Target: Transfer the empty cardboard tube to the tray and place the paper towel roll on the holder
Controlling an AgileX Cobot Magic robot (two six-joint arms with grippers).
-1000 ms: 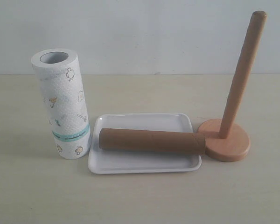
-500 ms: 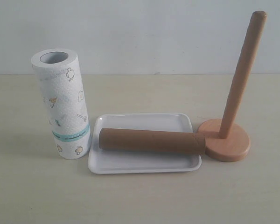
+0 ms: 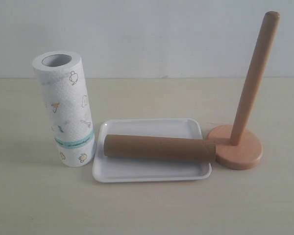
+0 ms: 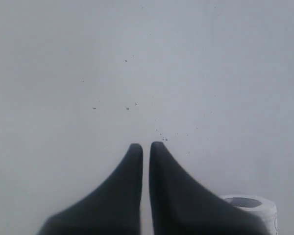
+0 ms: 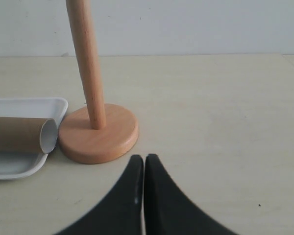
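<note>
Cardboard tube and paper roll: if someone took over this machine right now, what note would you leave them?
Left pincer: shut, holding nothing.
Right pincer: shut, holding nothing, well above the table, back from the holder.
Done: the cardboard tube lies on its side across the tray.
Not done: the paper towel roll stands upright on the table, left of the tray. The holder stands right of the tray, its dowel bare.
To do: put the roll onto the dowel.
</note>
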